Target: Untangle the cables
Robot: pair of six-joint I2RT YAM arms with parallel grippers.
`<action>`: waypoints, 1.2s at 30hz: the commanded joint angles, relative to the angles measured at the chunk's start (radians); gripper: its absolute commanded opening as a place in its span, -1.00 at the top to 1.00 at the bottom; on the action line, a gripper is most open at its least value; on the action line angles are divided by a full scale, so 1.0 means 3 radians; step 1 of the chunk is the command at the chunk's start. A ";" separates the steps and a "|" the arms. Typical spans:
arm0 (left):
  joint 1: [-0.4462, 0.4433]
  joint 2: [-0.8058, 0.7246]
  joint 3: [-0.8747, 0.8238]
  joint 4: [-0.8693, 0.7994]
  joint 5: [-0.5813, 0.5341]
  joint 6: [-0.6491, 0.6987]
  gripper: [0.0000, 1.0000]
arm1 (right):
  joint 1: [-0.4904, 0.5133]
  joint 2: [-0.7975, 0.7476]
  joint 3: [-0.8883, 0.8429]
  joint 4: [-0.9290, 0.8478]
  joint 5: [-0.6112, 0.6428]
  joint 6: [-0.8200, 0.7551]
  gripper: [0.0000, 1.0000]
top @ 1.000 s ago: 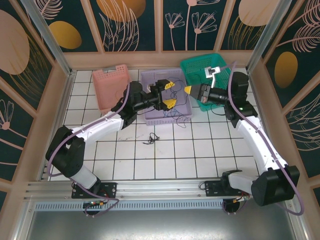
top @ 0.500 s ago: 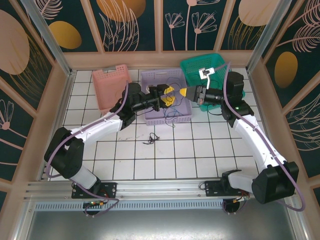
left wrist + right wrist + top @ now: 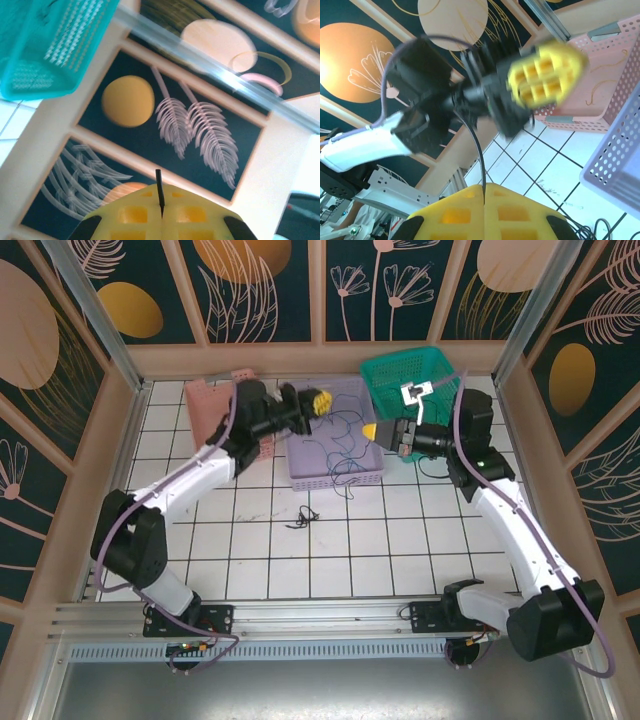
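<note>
- Surface: white tiled table (image 3: 400,540) with grey grout; a metal rail runs along the near edge.
- Room: dark teal wall panels (image 3: 270,290) with gold discs and pale leaf drawings, set in light wooden frames on three sides.
- Left gripper (image 3: 319,400): yellow jaws clenched on a thin dark strand of the cables (image 3: 159,182).
- Cables: thin blue and dark strands sag in loose loops between the two pairs of jaws, over the purple basket (image 3: 330,477). The number of strands cannot be told.
- Dark clump (image 3: 300,515): lies on the tiles, nearer the arm bases than either pair of jaws and well apart from both.
- Right gripper (image 3: 371,429): yellow jaws clenched on a dark strand, tips facing the left jaws.
- Left wrist view: a short strand end stands out of the closed seam.
- Top view: shows the span of cable from one pair of jaws to the other.
- Right wrist view: the strand curves up from the seam toward the blurred left gripper opposite.
- Count: arms, two; grippers, two; loose clump, one; baskets, three.
- Baskets: pink basket (image 3: 205,405) just behind the left jaws; purple between the jaws; teal basket (image 3: 400,365) behind the right jaws.
</note>
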 commanded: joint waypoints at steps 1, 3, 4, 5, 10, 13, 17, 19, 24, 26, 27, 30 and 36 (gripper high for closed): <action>0.0219 0.0170 0.0769 -0.0430 -0.0064 0.0538 1.00 | 0.0041 -0.0081 -0.0044 -0.0472 0.0087 -0.0139 1.00; 0.0282 0.0466 0.1386 -0.0640 -0.0027 0.0818 1.00 | 0.0056 -0.0094 -0.0039 -0.0676 0.0120 -0.0159 1.00; 0.0291 0.0590 0.1667 -0.0752 -0.0026 0.0939 1.00 | 0.0053 -0.0100 -0.0035 -0.0762 0.0127 -0.0154 1.00; 0.0296 0.0734 0.1983 -0.0841 -0.0030 0.1053 1.00 | 0.0059 -0.0099 -0.0039 -0.0848 0.0120 -0.0128 1.00; 0.0296 0.1374 0.3240 -0.0766 -0.0072 0.1258 1.00 | 0.0098 -0.0177 -0.0111 -0.1140 0.0142 -0.0007 1.00; 0.0287 0.1653 0.3695 -0.0486 -0.0094 0.1213 1.00 | 0.0101 -0.0295 -0.0160 -0.1072 0.0168 0.0133 1.00; 0.0254 0.1846 0.3877 -0.0238 -0.0001 0.1053 1.00 | 0.0093 -0.0334 -0.0044 -0.0880 0.0231 0.0335 1.00; 0.0226 0.1892 0.3868 -0.0255 0.0083 0.1050 1.00 | 0.0078 -0.0316 0.0063 -0.0687 0.0207 0.0512 1.00; 0.0141 0.1954 0.3708 -0.0149 0.0130 0.1058 1.00 | 0.0019 -0.0103 0.0541 -0.0566 0.0091 0.0772 1.00; 0.0120 0.2015 0.3710 -0.0110 0.0132 0.1059 0.36 | -0.0064 0.0012 0.0773 -0.0537 0.0037 0.0895 1.00; 0.0117 0.2053 0.3736 -0.0135 0.0153 0.1084 0.13 | -0.0132 0.0075 0.0903 -0.0523 0.0033 0.0965 1.00; 0.0122 0.2081 0.3785 -0.0508 0.0213 0.1373 -0.13 | -0.0406 0.0270 0.1304 -0.0535 0.0097 0.1142 1.00; 0.0155 0.1731 0.3423 -0.1314 -0.0139 0.2226 -0.58 | -0.0814 0.0725 0.2124 -0.0801 0.0289 0.1043 1.00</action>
